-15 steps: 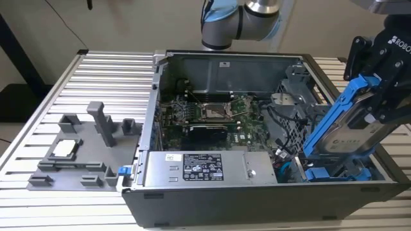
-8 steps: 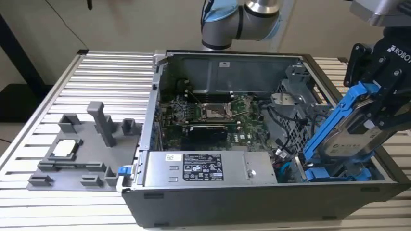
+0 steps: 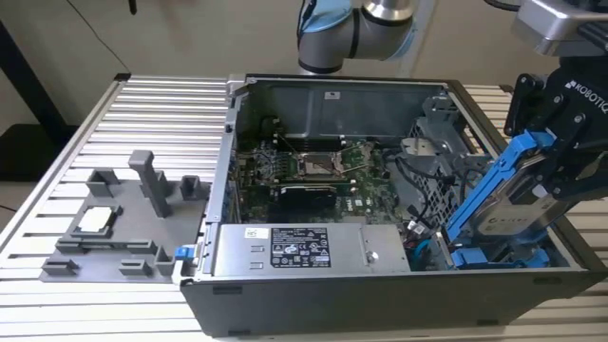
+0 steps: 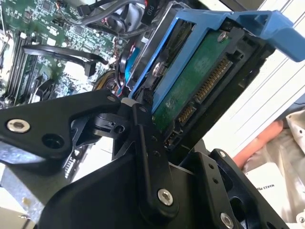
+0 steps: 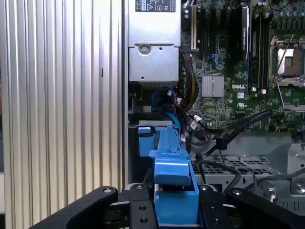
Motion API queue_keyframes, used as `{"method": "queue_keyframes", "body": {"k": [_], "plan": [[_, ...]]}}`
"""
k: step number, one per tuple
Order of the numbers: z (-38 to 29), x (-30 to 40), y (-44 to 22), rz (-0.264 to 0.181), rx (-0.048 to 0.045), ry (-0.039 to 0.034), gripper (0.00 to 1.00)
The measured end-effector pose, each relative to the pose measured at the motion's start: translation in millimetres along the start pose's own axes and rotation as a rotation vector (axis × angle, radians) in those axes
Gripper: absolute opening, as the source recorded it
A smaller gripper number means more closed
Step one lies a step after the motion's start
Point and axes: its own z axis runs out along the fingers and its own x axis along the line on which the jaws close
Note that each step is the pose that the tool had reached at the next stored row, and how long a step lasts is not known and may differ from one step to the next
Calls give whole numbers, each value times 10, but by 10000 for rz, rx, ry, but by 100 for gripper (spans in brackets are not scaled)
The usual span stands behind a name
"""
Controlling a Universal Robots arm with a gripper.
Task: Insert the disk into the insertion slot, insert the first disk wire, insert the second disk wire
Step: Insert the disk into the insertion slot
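1. While the gripper (image 3: 537, 187) hangs over the open computer case (image 3: 314, 306) at about three o'clock in the exterior view, its fingers (image 5: 136, 206) are closed on the disk (image 3: 510, 211), pinching the blue carrier (image 5: 172, 164) from both sides.
2. The disk is tilted, its lower end down in the case corner just above the blue fittings of what looks like the insertion slot (image 3: 499, 258). I cannot tell whether the two touch.
3. The power-supply box (image 3: 304, 249) lies at nine o'clock from the disk, and dark cables (image 3: 413, 171) at about ten o'clock, near the bay.
4. Judging by this, seating the disk is the step in hand, with neither wire plugged in yet.
5. To do it well, square the carrier's edges to the slot's rails, take out the tilt, feed slowly, and stay clear of the cables so that none is trapped underneath.
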Motion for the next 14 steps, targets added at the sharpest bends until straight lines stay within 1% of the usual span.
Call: {"method": "queue_keyframes", "body": {"k": [8, 12, 14], "plan": [[86, 3, -11, -3, -1, -85, 33], [122, 15, -19, -2, -1, -149, 33], [150, 19, -24, -3, -1, -159, 33]]}}
